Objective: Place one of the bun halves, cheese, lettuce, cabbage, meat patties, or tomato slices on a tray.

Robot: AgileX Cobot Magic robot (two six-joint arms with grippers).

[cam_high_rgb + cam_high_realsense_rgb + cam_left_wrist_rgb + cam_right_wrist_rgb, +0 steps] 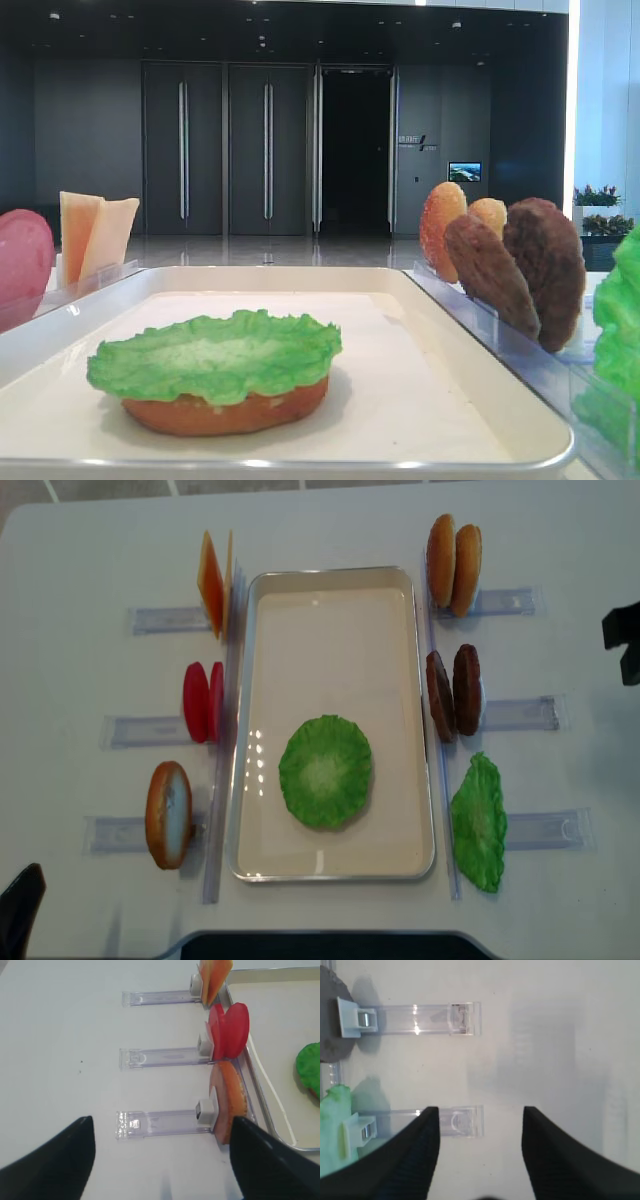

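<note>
A floppy bright green lettuce leaf with a ruffled edge lies on a golden-brown bun half in the near half of the large off-white rectangular tray; the leaf overhangs the bun all round. The tray's far half is bare white paper, and open paper rings the stack on every side up to the raised rim.

Left of the tray, clear plastic holders carry pale orange square cheese slices, pinkish-red round tomato slices and another bun half, all standing on edge just beside the rim. Right of it stand two more bun halves, two dark brown grainy meat patties and a second green leaf.

The right gripper hangs over bare white table outside the right holders, its black jaws apart with nothing between them. The left gripper, likewise spread and empty, sits over table near the lowest left holder.
</note>
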